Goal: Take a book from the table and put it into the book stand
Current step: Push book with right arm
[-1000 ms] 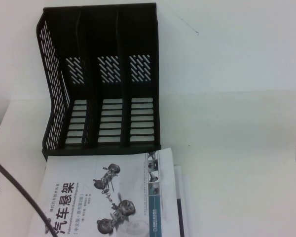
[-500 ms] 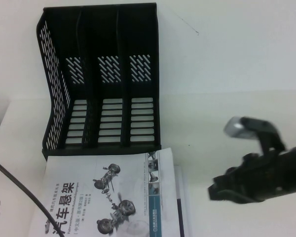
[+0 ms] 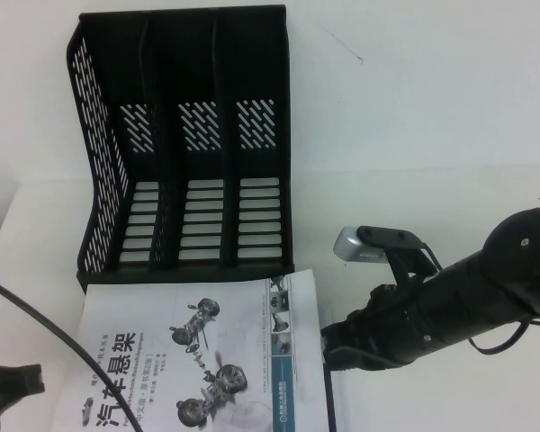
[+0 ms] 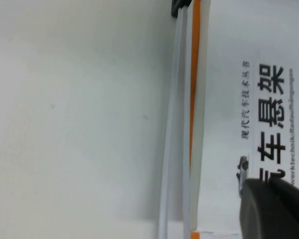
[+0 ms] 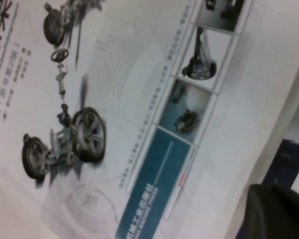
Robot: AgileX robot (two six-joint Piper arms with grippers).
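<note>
From the high view, you see the book (image 3: 193,360) flat on the tabletop (image 3: 432,135) just before the book stand (image 3: 184,144); the right gripper (image 3: 342,346) reaches its right-hand edge, probably to grasp. The left gripper (image 3: 9,387) sits opposite. Both grippers are shut and empty.

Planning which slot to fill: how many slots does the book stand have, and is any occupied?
3 in the black book stand, side by side: left, middle, right. All look empty.
</note>
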